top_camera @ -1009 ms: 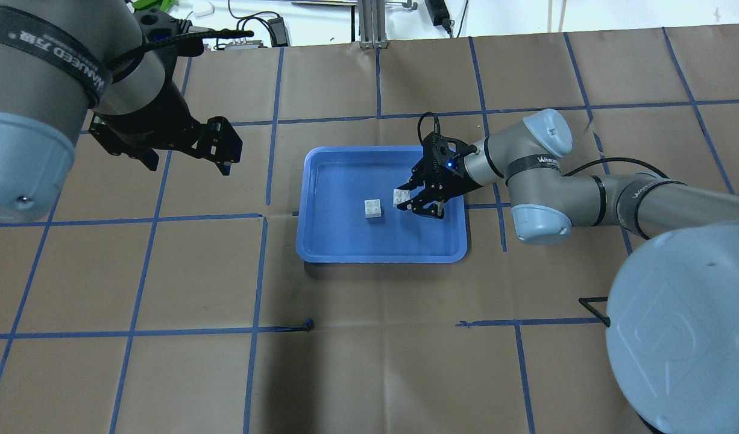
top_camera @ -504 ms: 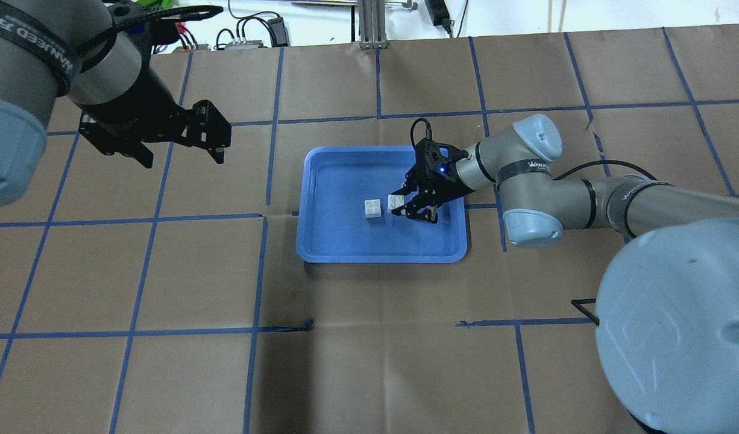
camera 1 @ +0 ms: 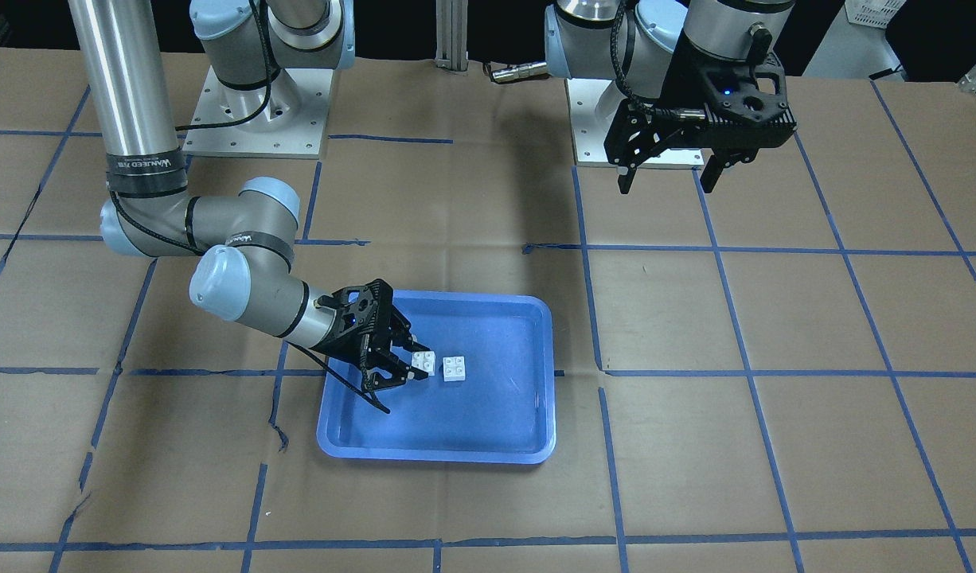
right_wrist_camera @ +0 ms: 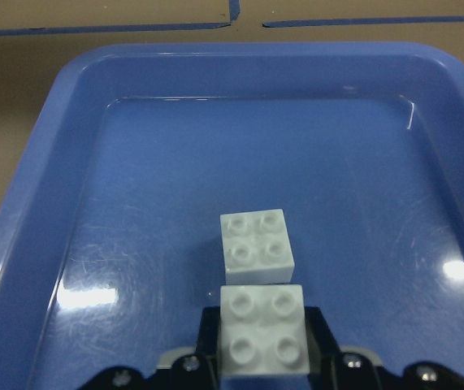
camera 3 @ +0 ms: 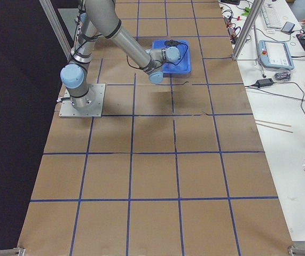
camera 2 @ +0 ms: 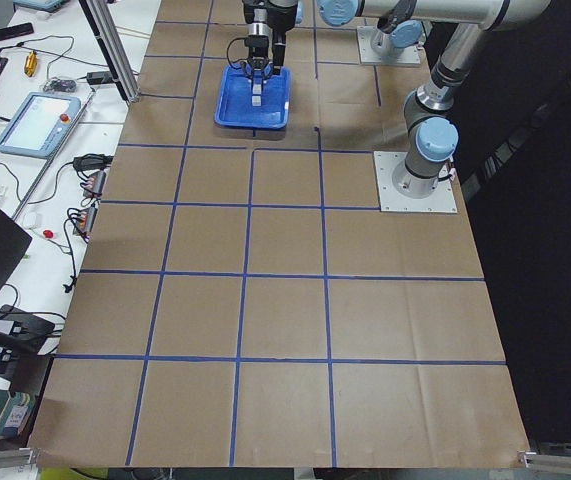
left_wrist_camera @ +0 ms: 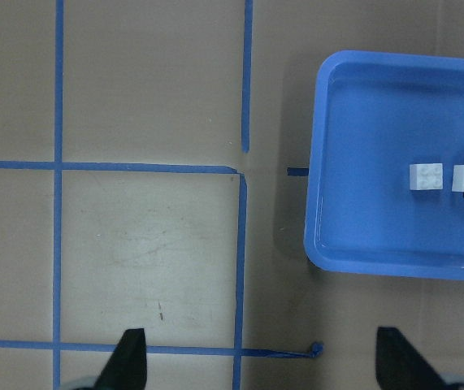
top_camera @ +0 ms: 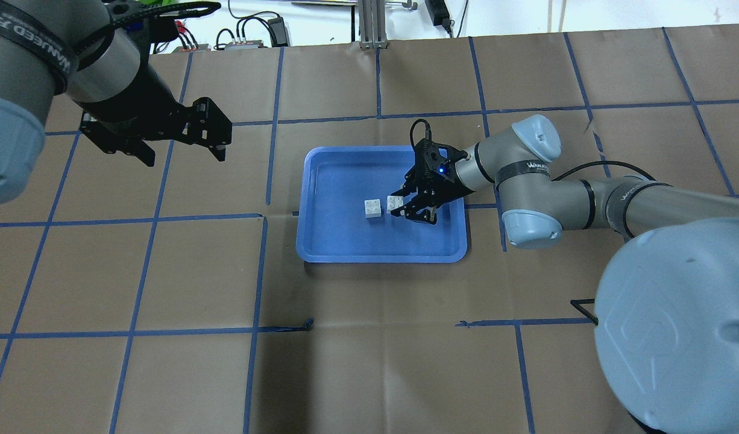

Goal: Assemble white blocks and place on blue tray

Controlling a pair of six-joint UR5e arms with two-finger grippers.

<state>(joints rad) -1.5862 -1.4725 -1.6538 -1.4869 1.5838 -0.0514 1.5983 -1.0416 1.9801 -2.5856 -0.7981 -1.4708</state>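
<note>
The blue tray [top_camera: 381, 258] lies mid-table, also in the front view [camera 1: 436, 455]. One white block [top_camera: 373, 208] sits loose on the tray floor, studs up, seen too in the front view [camera 1: 454, 368] and the right wrist view [right_wrist_camera: 256, 244]. My right gripper [top_camera: 401, 208] is shut on the second white block [top_camera: 395, 203], studs up, held low just beside the loose one with a small gap; this held block also shows in the right wrist view [right_wrist_camera: 262, 331]. My left gripper [top_camera: 185, 155] is open and empty, high above the table left of the tray.
Brown paper with a blue tape grid [top_camera: 267, 217] covers the table. The arm base plates [camera 1: 257, 119] stand at the robot's side. A teach pendant [camera 3: 274, 53] and cables lie on the bench beyond the tray.
My right gripper has shifted its white block slightly leftward, closer to the loose block. My left arm has shifted slightly to the left, then held nearly still.
</note>
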